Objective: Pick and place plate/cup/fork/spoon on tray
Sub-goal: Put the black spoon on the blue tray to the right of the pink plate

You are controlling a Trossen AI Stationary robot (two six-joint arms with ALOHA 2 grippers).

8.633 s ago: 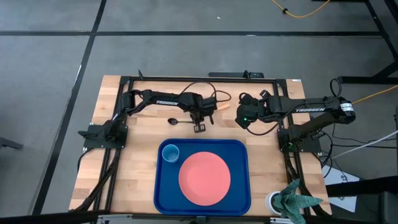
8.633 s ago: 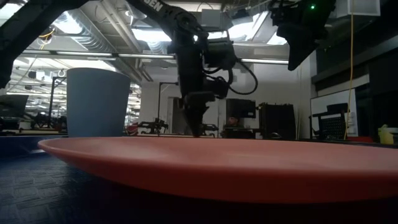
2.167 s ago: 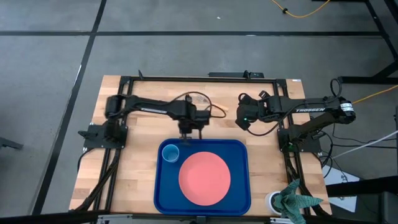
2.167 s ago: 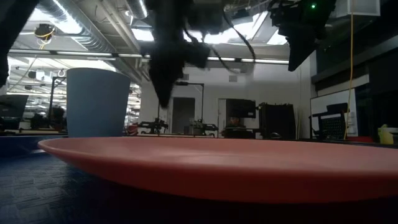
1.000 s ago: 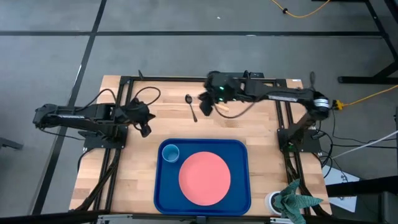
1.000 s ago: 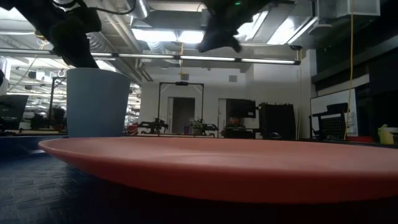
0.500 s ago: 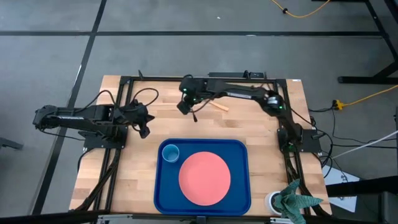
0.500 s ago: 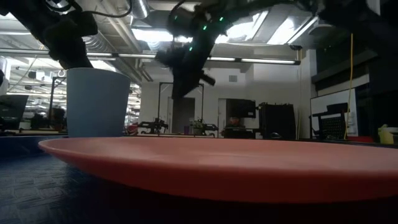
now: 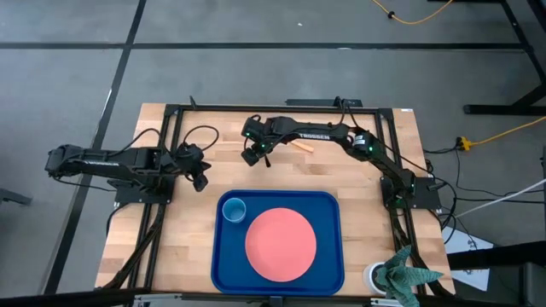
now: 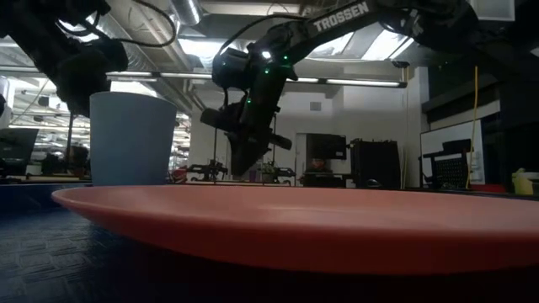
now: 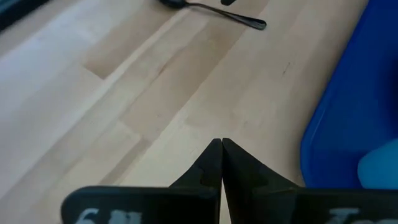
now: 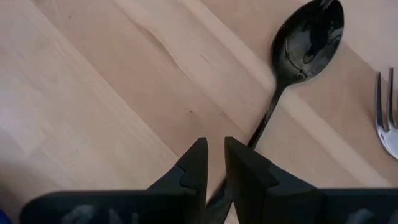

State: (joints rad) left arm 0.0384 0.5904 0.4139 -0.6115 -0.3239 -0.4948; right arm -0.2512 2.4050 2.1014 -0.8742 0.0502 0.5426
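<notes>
The dark spoon (image 12: 292, 56) lies flat on the wood near the table's far edge. My right gripper (image 9: 254, 154) hangs over its handle, pointing steeply down. Its fingers stand a narrow gap apart with nothing between them, and the handle runs on beneath one fingertip. Just right of the spoon lies the tan-handled fork (image 9: 300, 146). The dark-blue tray (image 9: 328, 209) sits at the near middle with the salmon-pink plate (image 9: 281, 243) and the light-blue cup (image 9: 233, 209) on it. My left gripper (image 9: 199, 176) is shut and drawn back at the table's left.
A white round container with green cloth (image 9: 397, 275) stands at the near right corner. Bare wood lies between the tray's far rim and the cutlery. A black frame runs along the table's far edge and both sides.
My right gripper has swung from above the fork toward the table's left and sunk, tipping to point more steeply down, and now hangs over the spoon. The spoon has moved, and the fork lies about where it was.
</notes>
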